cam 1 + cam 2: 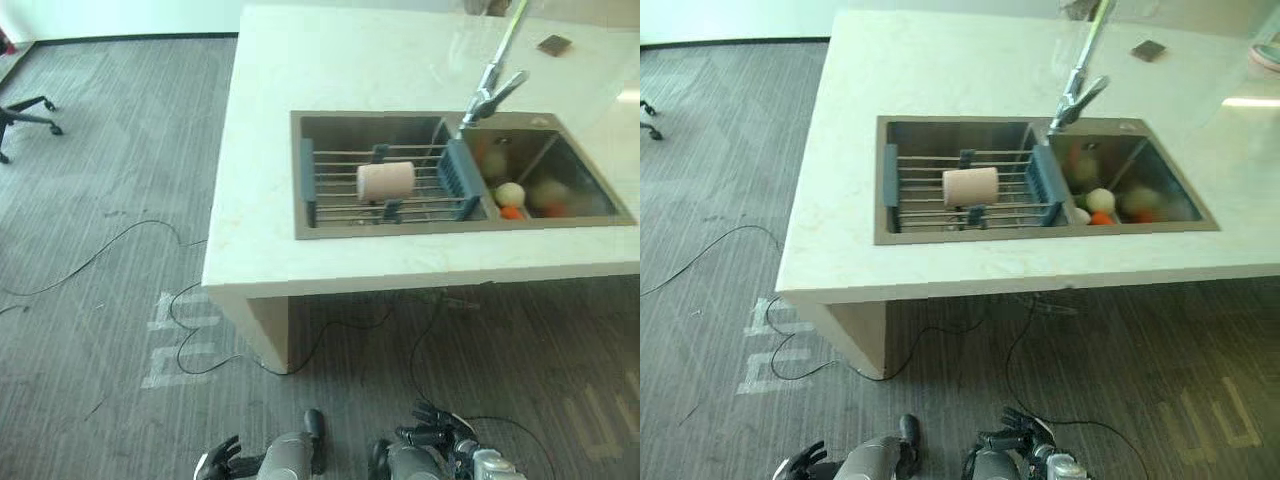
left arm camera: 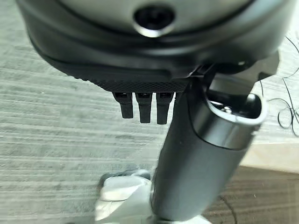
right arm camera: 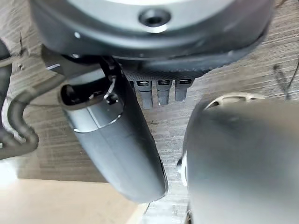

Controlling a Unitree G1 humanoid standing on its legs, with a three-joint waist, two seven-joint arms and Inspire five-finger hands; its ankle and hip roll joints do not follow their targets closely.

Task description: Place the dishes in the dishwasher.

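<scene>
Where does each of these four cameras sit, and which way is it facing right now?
Left eye view: on the head, looking down at the counter, sink and pink cup on the rack; left hand and right hand hang at the bottom edge.
Right eye view: same head, same scene.
Left wrist view: on the left wrist, facing the floor past straight fingers.
Right wrist view: on the right wrist, facing the floor past straight fingers.
The eye views share the cup; the wrist views share the floor.
</scene>
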